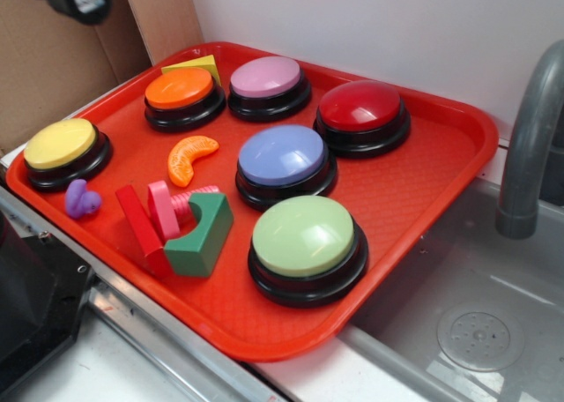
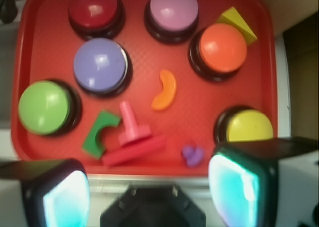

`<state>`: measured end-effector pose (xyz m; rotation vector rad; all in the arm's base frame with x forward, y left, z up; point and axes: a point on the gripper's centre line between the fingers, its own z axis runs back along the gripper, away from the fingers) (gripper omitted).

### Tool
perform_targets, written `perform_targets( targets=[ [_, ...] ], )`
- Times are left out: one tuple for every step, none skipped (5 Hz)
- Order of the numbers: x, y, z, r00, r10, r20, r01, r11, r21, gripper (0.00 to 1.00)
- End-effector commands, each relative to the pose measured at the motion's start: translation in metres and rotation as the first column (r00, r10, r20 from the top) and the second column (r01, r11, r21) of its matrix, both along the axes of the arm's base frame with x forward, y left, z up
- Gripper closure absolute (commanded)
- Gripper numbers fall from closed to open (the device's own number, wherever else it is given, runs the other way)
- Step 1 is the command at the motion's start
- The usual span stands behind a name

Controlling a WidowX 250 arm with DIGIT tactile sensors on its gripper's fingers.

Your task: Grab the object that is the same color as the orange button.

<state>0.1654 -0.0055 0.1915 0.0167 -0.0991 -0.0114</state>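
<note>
The orange mandarin segment [image 1: 191,157] [image 2: 165,90] lies on the red tray [image 1: 423,182] [image 2: 40,67] between the orange button [image 1: 181,88] [image 2: 223,47] and the blue button [image 1: 283,155] [image 2: 99,64]. The hand [image 2: 149,192] hovers well apart above the tray's near edge, fingers [image 2: 234,184] spread wide and holding nothing.

Red tray [image 1: 458,146], green arch block [image 1: 201,236], maybe purple grapes [image 1: 81,199]
</note>
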Motion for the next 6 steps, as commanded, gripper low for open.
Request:
perform_targets(
  targets=[
    [0.045,0.027,-0.055,0.993,0.107,0.051,-0.109,0.993,0.037,0.0],
    [0.054,0.041,-0.089,0.99,0.14,0.028,-0.14,0.99,0.001,0.0],
    [0.056,0.048,-0.108,0.979,0.203,0.033,-0.202,0.979,-0.01,0.0],
    [0.055,0.053,-0.132,0.966,0.257,0.006,-0.256,0.966,-0.021,0.0],
    [0.055,0.051,-0.15,0.959,0.285,0.002,-0.285,0.958,-0.045,0.0],
    [0.055,0.05,-0.163,0.955,0.295,-0.013,-0.296,0.955,-0.016,0.0]
  ],
)
